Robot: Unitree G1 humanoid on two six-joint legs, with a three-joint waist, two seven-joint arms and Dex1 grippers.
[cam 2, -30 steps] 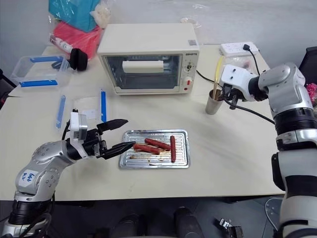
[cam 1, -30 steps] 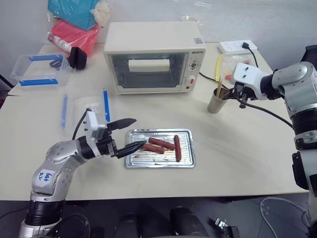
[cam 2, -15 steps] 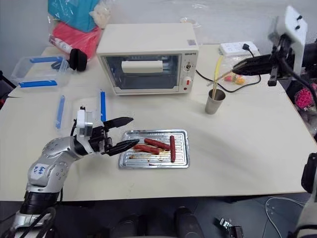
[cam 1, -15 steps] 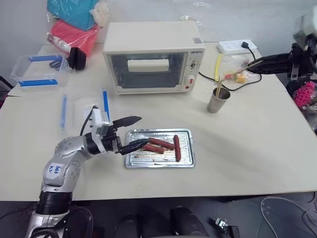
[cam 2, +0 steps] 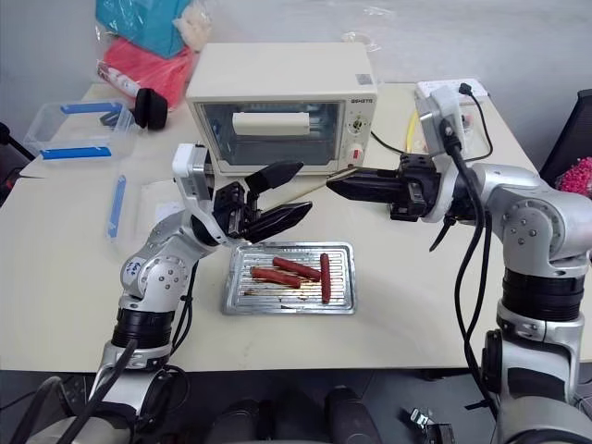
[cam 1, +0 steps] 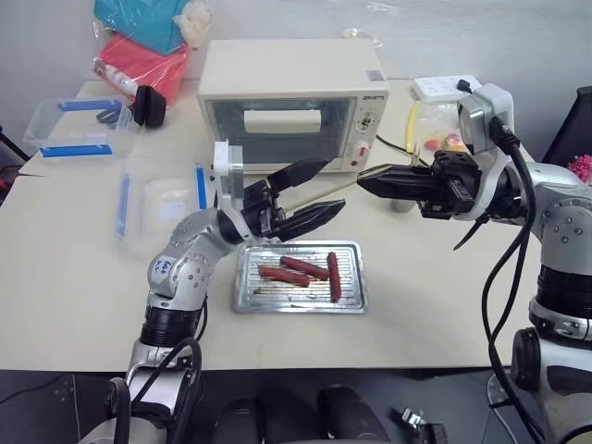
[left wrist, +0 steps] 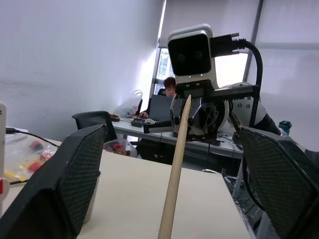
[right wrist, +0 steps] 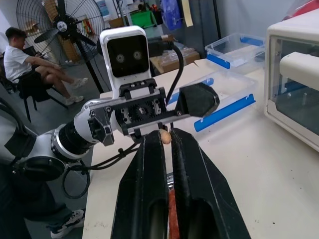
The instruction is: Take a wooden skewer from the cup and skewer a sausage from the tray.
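- The right hand is clamped tight on a wooden skewer, a thin, pale, straight stick jutting from its fingertips.
- The skewer's free end reaches between the spread, empty fingers of the left hand, which faces the right hand.
- Below both hands, three reddish-brown sausages lie in the shiny ribbed tray on the desk.

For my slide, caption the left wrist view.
Right gripper presents a wooden skewer between the left gripper's open fingers.
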